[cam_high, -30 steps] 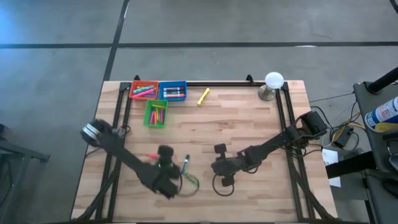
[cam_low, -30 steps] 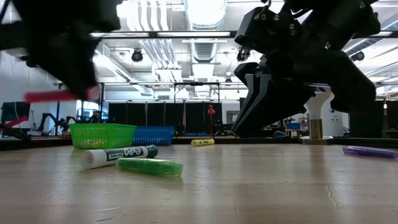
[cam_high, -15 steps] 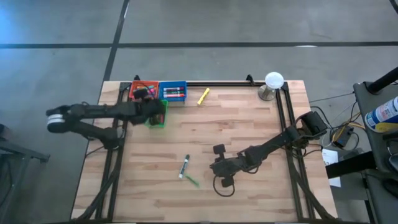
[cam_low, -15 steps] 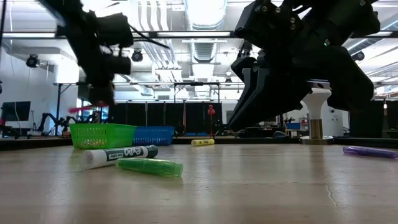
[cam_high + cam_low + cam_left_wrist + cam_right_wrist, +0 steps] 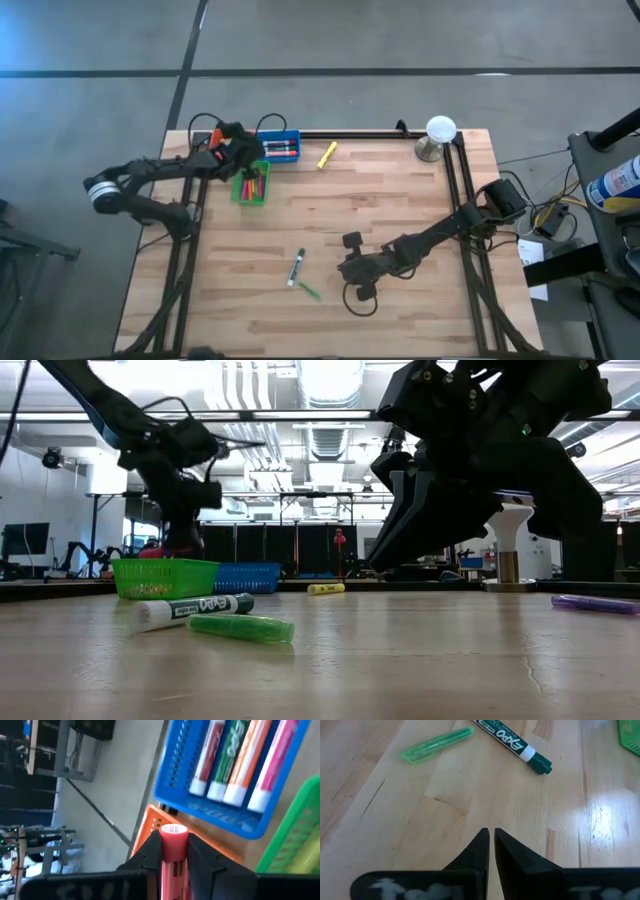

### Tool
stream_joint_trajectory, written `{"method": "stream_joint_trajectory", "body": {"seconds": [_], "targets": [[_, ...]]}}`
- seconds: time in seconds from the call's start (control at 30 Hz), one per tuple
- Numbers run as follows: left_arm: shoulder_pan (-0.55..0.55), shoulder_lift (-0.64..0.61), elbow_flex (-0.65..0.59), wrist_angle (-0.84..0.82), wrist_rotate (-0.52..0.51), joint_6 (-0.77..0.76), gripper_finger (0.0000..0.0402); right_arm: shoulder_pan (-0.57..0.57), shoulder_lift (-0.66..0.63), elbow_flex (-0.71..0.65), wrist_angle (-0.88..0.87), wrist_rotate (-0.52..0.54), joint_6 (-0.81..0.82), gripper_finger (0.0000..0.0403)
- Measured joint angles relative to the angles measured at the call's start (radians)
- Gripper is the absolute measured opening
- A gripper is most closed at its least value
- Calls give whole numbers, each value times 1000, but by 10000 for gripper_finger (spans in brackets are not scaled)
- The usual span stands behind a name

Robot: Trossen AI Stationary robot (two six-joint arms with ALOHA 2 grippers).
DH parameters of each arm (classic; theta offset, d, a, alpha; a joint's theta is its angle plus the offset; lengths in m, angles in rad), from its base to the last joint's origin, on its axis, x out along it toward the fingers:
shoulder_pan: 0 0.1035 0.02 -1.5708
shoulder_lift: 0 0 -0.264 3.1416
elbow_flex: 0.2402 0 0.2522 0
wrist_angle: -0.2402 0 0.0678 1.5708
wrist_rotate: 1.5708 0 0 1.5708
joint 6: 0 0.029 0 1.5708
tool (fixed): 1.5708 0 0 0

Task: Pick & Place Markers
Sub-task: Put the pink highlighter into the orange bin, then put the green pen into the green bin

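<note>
We saw a pink marker (image 5: 173, 855) pinched lengthwise in the left gripper (image 5: 172, 851), its flat end pointing out past the jaws, over the red bin (image 5: 217, 140) beside the blue bin (image 5: 220, 815); the white-barrelled marker (image 5: 296, 268) and green marker (image 5: 309, 291) lay on the table (image 5: 400, 200), long axes crossing; the right gripper (image 5: 490, 847) hovered nearby, jaws pressed together.

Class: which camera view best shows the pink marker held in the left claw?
Left wrist view: the pink marker fills the frame, pinched in the left claw. High and low views hide it behind the arm; right wrist view misses it.
</note>
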Motion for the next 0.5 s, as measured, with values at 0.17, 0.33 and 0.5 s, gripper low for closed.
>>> {"method": "stream_joint_trajectory", "body": {"seconds": [0.17, 0.33, 0.5], "targets": [[19, 67, 0, 21, -63, 0, 97, 0, 0, 0, 0, 0, 4, 22], [20, 92, 0, 21, -105, 1, 122, 0, 0, 0, 0, 0, 3, 22], [18, 58, 21, -43, -106, -32, 125, 2, 0, 0, -1, 0, 8, 22]]}}
